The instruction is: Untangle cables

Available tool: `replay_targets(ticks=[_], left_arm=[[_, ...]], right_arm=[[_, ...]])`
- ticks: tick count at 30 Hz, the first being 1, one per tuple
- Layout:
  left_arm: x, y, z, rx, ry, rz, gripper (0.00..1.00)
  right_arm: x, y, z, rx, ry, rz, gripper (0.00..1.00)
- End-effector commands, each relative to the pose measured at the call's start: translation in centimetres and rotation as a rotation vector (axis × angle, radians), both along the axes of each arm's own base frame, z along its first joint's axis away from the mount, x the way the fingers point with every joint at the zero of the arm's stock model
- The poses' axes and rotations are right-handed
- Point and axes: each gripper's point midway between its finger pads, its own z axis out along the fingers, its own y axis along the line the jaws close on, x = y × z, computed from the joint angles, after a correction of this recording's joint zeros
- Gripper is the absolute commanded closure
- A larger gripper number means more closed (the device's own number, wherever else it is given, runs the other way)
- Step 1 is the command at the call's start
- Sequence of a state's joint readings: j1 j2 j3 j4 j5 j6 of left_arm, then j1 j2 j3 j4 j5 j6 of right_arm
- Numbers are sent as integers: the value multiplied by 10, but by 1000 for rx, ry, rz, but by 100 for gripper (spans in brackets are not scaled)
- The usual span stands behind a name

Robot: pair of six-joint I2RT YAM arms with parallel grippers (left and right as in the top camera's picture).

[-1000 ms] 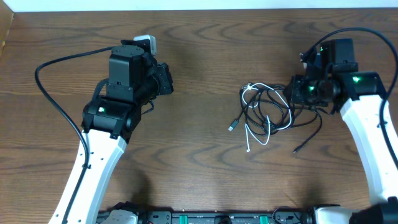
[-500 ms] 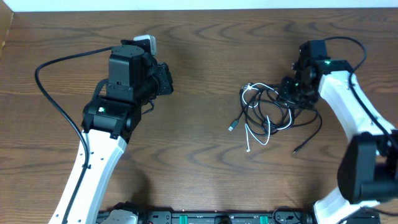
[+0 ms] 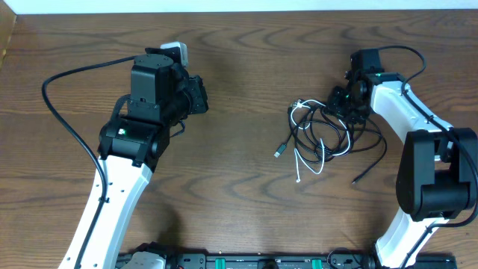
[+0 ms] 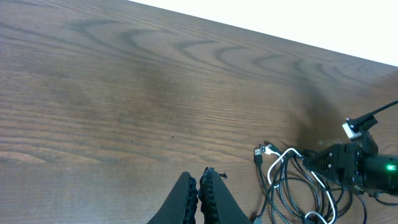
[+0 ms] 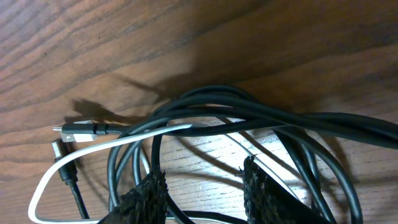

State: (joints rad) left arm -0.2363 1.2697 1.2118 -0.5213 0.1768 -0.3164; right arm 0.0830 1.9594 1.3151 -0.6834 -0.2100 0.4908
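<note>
The cables (image 3: 321, 134) lie in one tangled heap right of the table's middle: two black cords and a white cord (image 3: 310, 166), looped over each other. In the right wrist view the black loops (image 5: 249, 118) and the white cord (image 5: 124, 140) cross just beyond my fingers. My right gripper (image 3: 342, 101) is open at the heap's upper right edge. Its fingers (image 5: 152, 193) stand apart, low over the cords, with strands running between and under them. My left gripper (image 3: 200, 96) is shut and empty, far left of the heap, which shows at the lower right of its wrist view (image 4: 292, 186).
A silver plug (image 3: 278, 152) sticks out at the heap's left and a black plug (image 3: 355, 180) at its lower right. The left arm's thick black cable (image 3: 67, 75) loops over the table at the far left. The table's far edge (image 3: 246, 10) runs along the top.
My right arm has come down and slightly left and its wrist has turned, bringing the gripper onto the heap's upper right edge. The cables and the left arm have not moved.
</note>
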Motion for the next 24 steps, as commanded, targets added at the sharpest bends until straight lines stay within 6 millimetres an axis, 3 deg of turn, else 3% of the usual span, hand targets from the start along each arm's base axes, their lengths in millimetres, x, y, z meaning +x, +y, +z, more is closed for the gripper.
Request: replay_targets(ticks=[1, 5, 15, 24], left_arm=[[3, 2, 5, 5, -12, 7, 92], [3, 2, 5, 5, -12, 7, 92], [3, 2, 5, 5, -12, 7, 92], [3, 2, 5, 5, -12, 7, 92]], right_arm=[[-2, 7, -9, 4, 22, 42, 62], [-5, 26, -8, 51, -7, 198, 62], [-10, 42, -8, 34, -48, 401, 61], [-18, 80, 15, 301, -100, 501, 57]])
